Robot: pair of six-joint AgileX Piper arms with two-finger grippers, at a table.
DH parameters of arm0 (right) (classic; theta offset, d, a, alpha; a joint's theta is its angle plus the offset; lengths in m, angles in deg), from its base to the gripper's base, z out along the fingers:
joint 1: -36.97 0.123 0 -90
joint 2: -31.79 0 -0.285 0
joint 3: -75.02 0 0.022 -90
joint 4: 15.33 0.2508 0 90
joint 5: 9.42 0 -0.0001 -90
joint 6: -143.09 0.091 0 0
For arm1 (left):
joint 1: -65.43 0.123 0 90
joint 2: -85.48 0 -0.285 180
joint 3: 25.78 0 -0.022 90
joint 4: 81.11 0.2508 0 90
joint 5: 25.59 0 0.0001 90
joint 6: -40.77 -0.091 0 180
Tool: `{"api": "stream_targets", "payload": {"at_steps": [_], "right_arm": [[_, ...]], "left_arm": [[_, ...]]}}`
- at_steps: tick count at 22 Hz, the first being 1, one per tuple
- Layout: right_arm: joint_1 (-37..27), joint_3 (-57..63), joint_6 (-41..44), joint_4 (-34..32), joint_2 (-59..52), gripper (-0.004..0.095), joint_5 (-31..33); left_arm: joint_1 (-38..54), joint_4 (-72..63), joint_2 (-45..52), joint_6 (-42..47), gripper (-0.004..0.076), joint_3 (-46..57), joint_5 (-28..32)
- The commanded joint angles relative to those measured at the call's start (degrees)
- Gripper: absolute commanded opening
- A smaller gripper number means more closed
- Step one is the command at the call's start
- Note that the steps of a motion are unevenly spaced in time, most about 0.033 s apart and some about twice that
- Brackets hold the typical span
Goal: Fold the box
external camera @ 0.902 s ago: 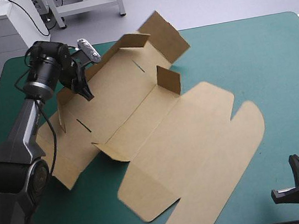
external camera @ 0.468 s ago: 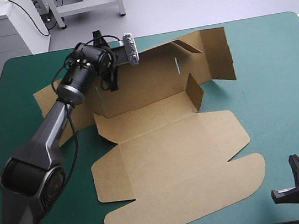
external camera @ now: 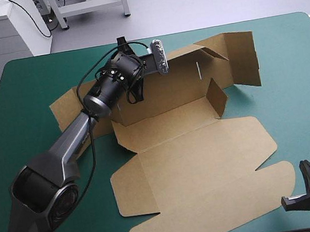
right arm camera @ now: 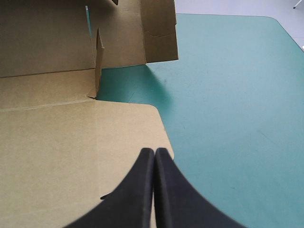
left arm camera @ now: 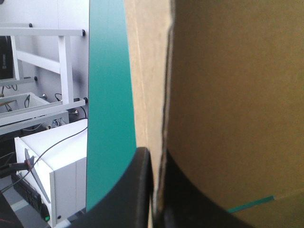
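Observation:
The brown box (external camera: 201, 155) lies across the table's middle as a cut sheet. Its wide lid panels lie flat toward the near edge. The long back wall (external camera: 168, 88) stands raised, with a small side flap (external camera: 217, 97) upright at its right end and a larger end flap (external camera: 242, 57) beyond that. My left gripper (external camera: 135, 90) is shut on the back wall's top edge. In the left wrist view its gripper (left arm camera: 159, 161) pinches the board (left arm camera: 237, 95). My right gripper (right arm camera: 154, 151) is shut and holds nothing, its tip over the rounded corner of the lid (right arm camera: 57, 142).
Another brown flap (external camera: 64, 108) lies flat on the teal-green cover behind the wall's left end. The cover (external camera: 293, 73) shows right of the box and along the near left (external camera: 9, 148). The table's far edge runs just behind the left gripper.
The left gripper has swung rightward along the far side, dragging and turning the box with it. The back wall now stands squarer to the table. The right arm has not moved.

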Motion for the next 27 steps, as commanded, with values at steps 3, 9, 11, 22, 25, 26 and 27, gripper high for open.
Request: {"api": "stream_targets", "payload": {"at_steps": [3, 9, 11, 22, 25, 26, 27], "right_arm": [[-0.2, -1.8, -0.2, 0.1, -1.3, -0.0018, -4.0], [-0.2, -1.8, -0.2, 0.2, -1.3, -0.0018, -4.0], [-0.2, -1.8, -0.2, 0.2, -1.3, -0.0018, -4.0], [-0.2, -1.8, -0.2, 0.2, -1.3, -0.0018, -4.0], [-0.2, -1.8, -0.2, 0.2, -1.3, -0.0018, -4.0], [-0.2, -1.8, -0.2, 0.2, -1.3, -0.0018, -4.0], [-0.2, -1.8, -0.2, 0.2, -1.3, -0.0018, -4.0]], "left_arm": [[-5.1, 7.1, 3.3, 2.7, -0.0009, -1.7, -1.7], [-8.2, 13.1, 3.3, -0.6, -0.0009, -1.6, -1.5], [-7.6, 14.8, 3.3, -1.8, -0.0009, -1.1, -1.3], [-8.8, 13.6, 3.6, -2.8, -0.0009, 0.1, -3.4], [-10.1, 19.4, 6.1, 1.7, -0.0009, 5.6, -2.3], [-10.1, 20.6, 7.2, 2.8, -0.0009, 7.9, -1.2], [-10.4, 21.7, 8.4, 3.8, -0.0009, 10.4, 0.0]]}}
